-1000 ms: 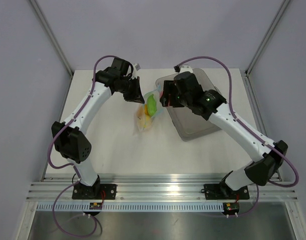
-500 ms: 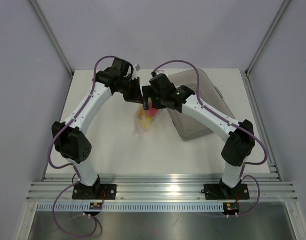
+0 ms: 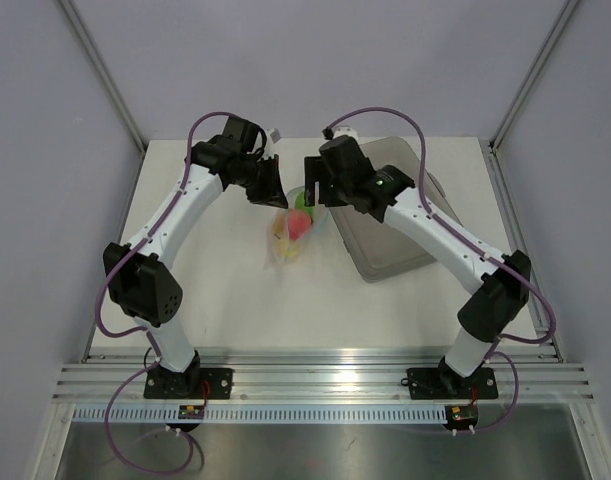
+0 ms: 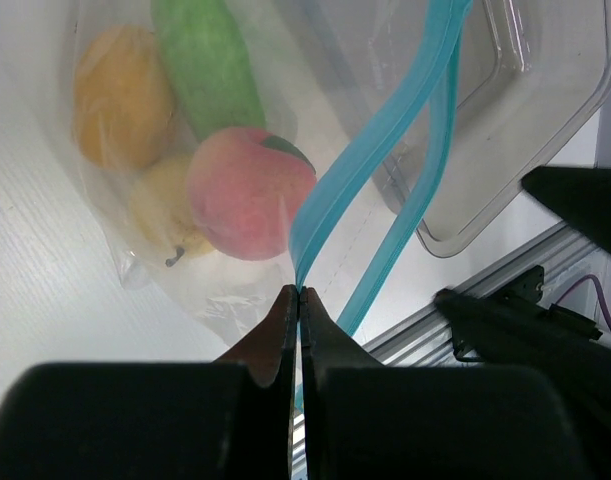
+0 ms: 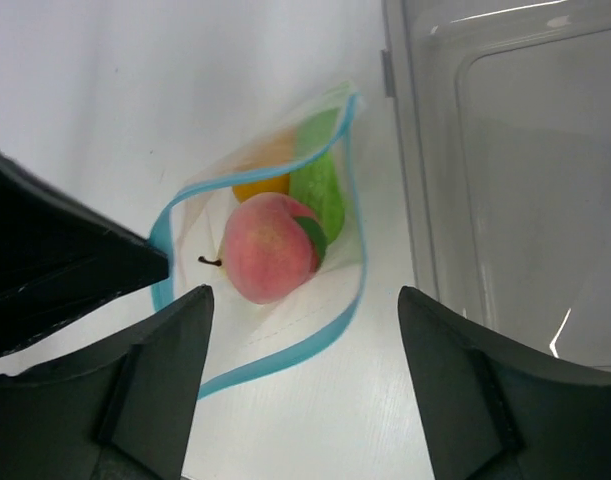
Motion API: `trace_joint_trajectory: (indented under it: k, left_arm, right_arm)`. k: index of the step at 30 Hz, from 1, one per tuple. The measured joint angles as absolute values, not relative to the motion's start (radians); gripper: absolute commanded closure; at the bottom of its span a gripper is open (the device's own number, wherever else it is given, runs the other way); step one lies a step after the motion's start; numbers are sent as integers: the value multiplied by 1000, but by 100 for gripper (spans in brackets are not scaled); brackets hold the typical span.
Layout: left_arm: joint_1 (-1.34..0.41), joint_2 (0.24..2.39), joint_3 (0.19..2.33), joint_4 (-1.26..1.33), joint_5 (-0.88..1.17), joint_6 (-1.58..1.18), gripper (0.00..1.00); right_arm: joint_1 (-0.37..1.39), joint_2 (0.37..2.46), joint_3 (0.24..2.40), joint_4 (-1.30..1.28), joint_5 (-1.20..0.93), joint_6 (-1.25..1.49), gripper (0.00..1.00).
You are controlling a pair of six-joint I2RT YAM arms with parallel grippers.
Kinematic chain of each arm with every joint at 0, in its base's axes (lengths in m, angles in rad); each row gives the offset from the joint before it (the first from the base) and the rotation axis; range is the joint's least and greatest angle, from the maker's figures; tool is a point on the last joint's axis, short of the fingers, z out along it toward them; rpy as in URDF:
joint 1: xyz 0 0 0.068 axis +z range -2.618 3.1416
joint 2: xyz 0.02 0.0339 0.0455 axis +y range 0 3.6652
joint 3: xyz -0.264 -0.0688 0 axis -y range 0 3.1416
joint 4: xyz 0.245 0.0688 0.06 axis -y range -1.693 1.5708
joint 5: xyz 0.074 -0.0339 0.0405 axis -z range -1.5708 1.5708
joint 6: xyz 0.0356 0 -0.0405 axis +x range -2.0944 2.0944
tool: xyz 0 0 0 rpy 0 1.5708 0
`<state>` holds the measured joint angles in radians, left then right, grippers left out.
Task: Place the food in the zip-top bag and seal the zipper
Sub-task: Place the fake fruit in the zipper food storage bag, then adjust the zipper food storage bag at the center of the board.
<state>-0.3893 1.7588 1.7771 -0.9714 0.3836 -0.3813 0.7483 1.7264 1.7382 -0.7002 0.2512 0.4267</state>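
The zip-top bag (image 5: 285,318) looks limp; we hold its zipper (image 4: 385,120). Left gripper (image 4: 300,292) pinches the zipper; right gripper (image 5: 303,300) gapes above the bag.

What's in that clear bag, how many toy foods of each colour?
Orange food: 1
Green food: 1
Pink food: 1
Yellow food: 1
Total: 4, all inside the bag

1. A robotics lab test cell: plain pale wall panels (image 3: 45,150) and slanted metal frame posts (image 3: 103,75) enclose a white table (image 3: 225,300).
2. The left arm (image 3: 175,215) and right arm (image 3: 450,240), trailing purple cables (image 3: 103,300), are bolted to an aluminium rail (image 3: 325,385) at the near edge.
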Motion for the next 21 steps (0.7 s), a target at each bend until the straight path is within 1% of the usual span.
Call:
trace_joint_trajectory:
  k: [4,5,8,10,13,16,17,20,21]
  left_arm:
    - [-389,1759,1777,-971,383,-370,100]
    - [-389,1759,1777,-971,383,-368,100]
    - [-389,1759,1777,-971,383,-362,100]
    - [-389,1759,1777,-971,384,-360,100]
    - [-389,1759,1777,-971,384,-355,100]
    - [-389,1759,1777,-974,384,-347,100]
    - [-389,1759,1777,-976,384,-344,100]
    - [-389,1759,1780,-982,384,-332,100]
    - [-389,1759,1783,-986,384,-327,100]
  right_arm:
    - [633,1703,1734,-693,186,442,5]
    - [599,1708,1742,-696,164,449,5]
    - [531,1768,1816,-710,113,466,5]
    - [519,1818,1869,-704,76,475,5]
    - [526,1880,1914,-700,3,495,10]
    - [531,1926,1935,-699,-55,516,24]
    - [532,1941,1941,-699,-72,524,36]
    - [532,1977,1951,-699,-107,544,57]
    - [532,1982,1951,-700,-117,550,75]
